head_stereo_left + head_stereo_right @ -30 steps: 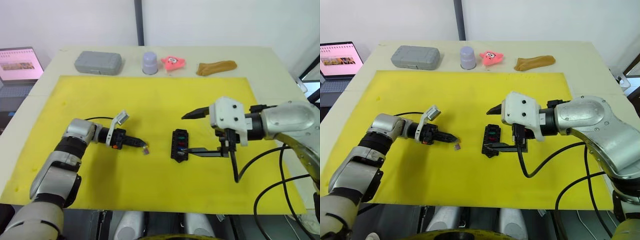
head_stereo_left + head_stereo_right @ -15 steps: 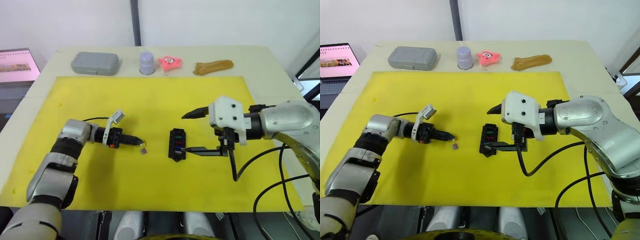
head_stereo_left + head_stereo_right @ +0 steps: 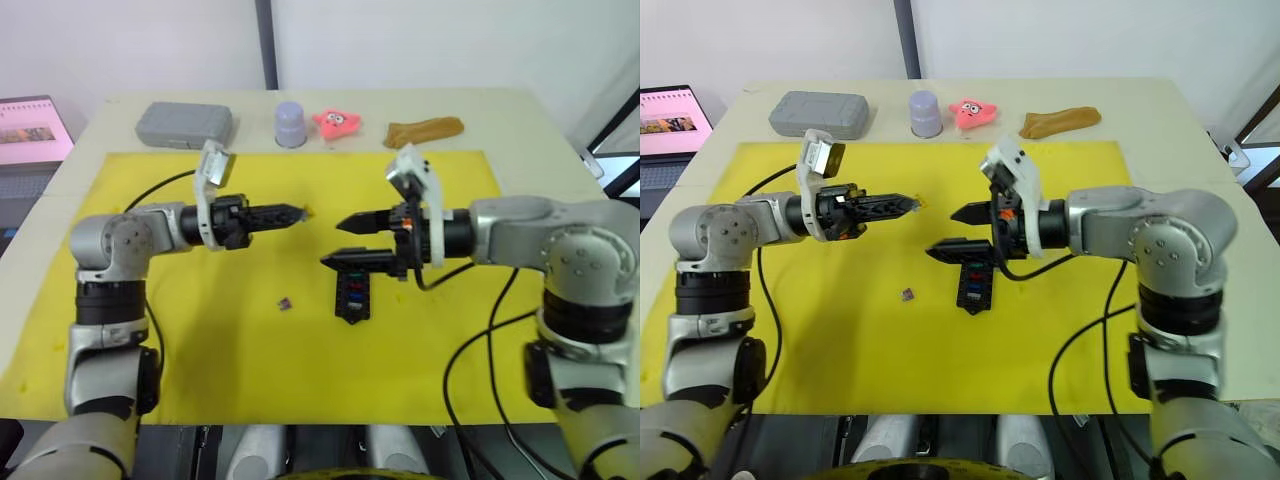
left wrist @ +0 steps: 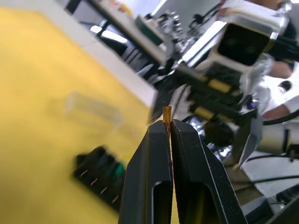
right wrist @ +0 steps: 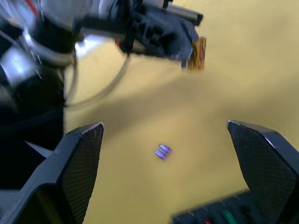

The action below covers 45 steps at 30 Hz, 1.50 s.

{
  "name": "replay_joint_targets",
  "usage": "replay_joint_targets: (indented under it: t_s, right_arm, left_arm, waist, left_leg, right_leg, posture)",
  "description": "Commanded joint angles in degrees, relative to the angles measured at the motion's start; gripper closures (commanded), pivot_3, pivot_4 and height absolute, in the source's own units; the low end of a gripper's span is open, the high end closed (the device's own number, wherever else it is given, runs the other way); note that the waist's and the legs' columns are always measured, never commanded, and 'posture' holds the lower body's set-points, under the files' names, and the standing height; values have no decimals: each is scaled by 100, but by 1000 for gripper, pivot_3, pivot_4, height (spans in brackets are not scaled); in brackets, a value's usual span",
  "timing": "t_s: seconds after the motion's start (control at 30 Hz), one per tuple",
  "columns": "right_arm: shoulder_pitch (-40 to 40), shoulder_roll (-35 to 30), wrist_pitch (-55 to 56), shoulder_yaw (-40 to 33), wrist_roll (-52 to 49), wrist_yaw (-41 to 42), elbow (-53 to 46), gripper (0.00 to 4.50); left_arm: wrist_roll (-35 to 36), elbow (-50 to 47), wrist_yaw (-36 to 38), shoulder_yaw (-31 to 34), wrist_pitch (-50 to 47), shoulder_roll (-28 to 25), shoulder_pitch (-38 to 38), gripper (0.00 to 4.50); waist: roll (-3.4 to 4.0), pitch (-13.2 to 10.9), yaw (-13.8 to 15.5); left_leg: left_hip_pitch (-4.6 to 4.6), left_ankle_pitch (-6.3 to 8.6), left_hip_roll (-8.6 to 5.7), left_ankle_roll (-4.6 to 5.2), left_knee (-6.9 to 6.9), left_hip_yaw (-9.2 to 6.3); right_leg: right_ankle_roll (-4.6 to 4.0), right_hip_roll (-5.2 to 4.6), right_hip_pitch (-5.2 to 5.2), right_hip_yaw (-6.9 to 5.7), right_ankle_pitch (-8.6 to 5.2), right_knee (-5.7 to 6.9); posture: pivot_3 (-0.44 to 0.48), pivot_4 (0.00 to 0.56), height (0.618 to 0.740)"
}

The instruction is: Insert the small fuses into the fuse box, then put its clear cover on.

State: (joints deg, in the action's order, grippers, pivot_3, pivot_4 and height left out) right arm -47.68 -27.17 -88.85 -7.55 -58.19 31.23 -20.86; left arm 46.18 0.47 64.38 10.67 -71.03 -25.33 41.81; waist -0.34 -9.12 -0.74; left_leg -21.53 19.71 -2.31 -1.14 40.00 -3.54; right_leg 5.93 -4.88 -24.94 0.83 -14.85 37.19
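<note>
Above mat (image 3: 180,320): left gripper newly raised.

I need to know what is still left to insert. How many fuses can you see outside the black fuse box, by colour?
Yellow-brown fuse, clamped in the jaws of the left gripper: 1
Purple fuse, lying loose on the yellow mat: 1
Total: 2

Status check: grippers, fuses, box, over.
Left gripper shut on yellow-brown fuse, held up. Right gripper open above fuse box. Purple-brown fuse loose on mat. Nothing blocking.
</note>
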Motion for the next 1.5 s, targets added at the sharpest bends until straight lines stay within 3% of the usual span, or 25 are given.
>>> replay_joint_targets:
  t_s: [0.03, 0.07, 0.17, 0.47, 0.9, 1.0, 1.1, 1.5]
  right_arm:
    - [-231, 242, -353, -499, -281, -443, 215, 572]
    - [-255, 285, -363, -554, -376, -536, 279, 844]
    - [-281, 288, -365, -592, -653, -760, 374, 2248]
    - [-348, 154, -365, -681, -1449, -1233, 583, 2248]
    - [-390, 165, -283, -508, -1836, -1661, 723, 2248]
    - [-370, 137, -257, -485, -1926, -1719, 709, 3087]
    - [-363, 107, -243, -462, -1987, -1759, 710, 4477]
    - [-409, 44, -200, -394, -2082, -1776, 731, 4477]
  left_arm:
    - [458, -443, -434, 283, -143, 104, -88, 4500]
    - [526, -473, -515, 288, -148, 122, -111, 4500]
    - [658, -500, -657, 257, -122, 94, -180, 4500]
    - [863, -513, -796, 143, -56, -90, -318, 4500]
    - [910, -424, -789, -21, 102, -207, -319, 4500]
    - [923, -418, -794, -62, 147, -228, -338, 4500]
    - [929, -412, -795, -93, 175, -245, -346, 4500]
    - [875, -435, -752, -216, 312, -316, -422, 4500]
  waist:
    - [0, 0, -3]
    - [0, 0, -4]
    - [0, 0, -5]
    - [0, 0, -23]
    - [0, 0, -22]
    - [0, 0, -19]
    - [0, 0, -18]
    - [1, 0, -20]
  left_leg:
    - [0, 0, -1, -1, 0, 1]
    - [1, 0, 0, -1, -1, 0]
    - [0, -1, -1, -2, -1, 2]
    - [1, -1, 0, -2, -3, 4]
    - [1, -1, 0, -2, -5, 5]
    - [1, -1, 0, -2, -5, 5]
    - [0, -1, 0, -2, -5, 5]
    - [0, -1, 1, -2, -7, 5]
  right_leg:
    - [0, 0, -1, 0, 0, 1]
    - [0, 1, -1, 0, 0, 1]
    - [0, 5, -2, 0, 0, 1]
    - [0, 18, -3, 0, 0, 0]
    - [0, 19, -4, 0, 0, -1]
    - [0, 19, -4, 0, 0, -1]
    - [0, 19, -3, 1, 0, -2]
    - [0, 20, -4, 1, 0, -2]
  posture:
    - [0, 150, 740]
    - [0, 150, 740]
    - [0, 150, 740]
    - [0, 150, 740]
    - [0, 150, 740]
    - [0, 150, 740]
    - [0, 150, 740]
    - [0, 150, 740]
